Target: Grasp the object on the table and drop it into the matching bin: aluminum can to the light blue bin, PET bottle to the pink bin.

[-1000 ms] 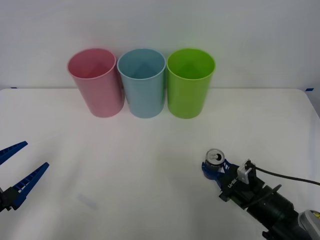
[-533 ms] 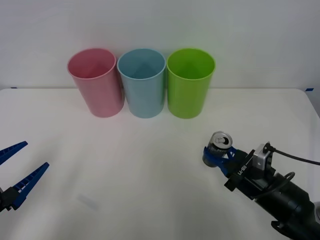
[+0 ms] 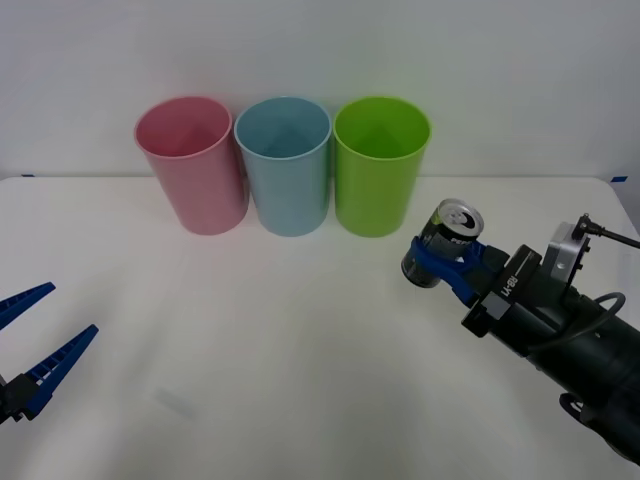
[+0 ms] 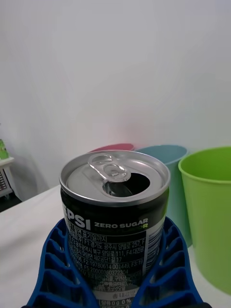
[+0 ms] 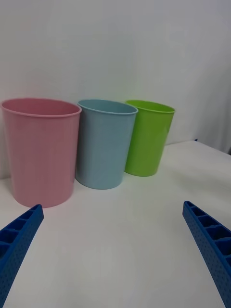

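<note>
Ribbed blue right gripper clasps aluminum can.

I note the aluminum can has a brushed silver metal top with a dull sheen, a shinier pull tab, and a glossy dark printed label with white lettering around its body. The right end effector clamps it with blue ribbed plastic fingers, matt in finish; the arm housing behind is black with a satin look. The left end effector, spread apart, shows the same matt blue plastic with a fine dotted texture. The pink bin, light blue bin and lime green bin are smooth plastic, softly glossy. The table is plain white and matt.
</note>
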Robot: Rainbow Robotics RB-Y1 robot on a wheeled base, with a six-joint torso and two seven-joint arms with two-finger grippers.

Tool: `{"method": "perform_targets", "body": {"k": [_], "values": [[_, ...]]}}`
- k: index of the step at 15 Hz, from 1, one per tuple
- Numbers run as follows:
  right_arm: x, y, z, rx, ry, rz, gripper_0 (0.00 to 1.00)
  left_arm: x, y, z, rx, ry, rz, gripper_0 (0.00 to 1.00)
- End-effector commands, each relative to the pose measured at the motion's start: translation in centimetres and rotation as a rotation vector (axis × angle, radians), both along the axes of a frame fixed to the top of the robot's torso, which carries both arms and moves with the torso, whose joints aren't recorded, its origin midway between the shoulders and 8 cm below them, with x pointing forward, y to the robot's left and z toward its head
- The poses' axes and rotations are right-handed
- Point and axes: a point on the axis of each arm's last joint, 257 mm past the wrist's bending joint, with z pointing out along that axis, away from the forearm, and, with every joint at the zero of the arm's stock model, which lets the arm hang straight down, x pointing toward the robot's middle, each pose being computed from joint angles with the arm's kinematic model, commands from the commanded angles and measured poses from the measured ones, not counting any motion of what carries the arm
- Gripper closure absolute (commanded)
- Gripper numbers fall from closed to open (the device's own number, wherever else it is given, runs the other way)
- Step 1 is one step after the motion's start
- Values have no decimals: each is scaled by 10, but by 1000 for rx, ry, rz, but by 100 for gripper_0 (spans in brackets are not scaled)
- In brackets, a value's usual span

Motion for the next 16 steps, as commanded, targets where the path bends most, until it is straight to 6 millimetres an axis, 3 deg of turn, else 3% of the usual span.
{"method": "perform_targets", "body": {"k": [1,3,7,11,16], "values": [[8,10,29,20,-21,38,100,0,0,0,0,0,0,0],[21,17,49,21,-47,41,100,0,0,0,0,0,0,0],[52,33,71,21,-84,-45,100,0,0,0,0,0,0,0],[81,57,82,54,-86,-98,100,0,0,0,0,0,0,0],[133,89,91,54,-101,-135,100,0,0,0,0,0,0,0]]}}
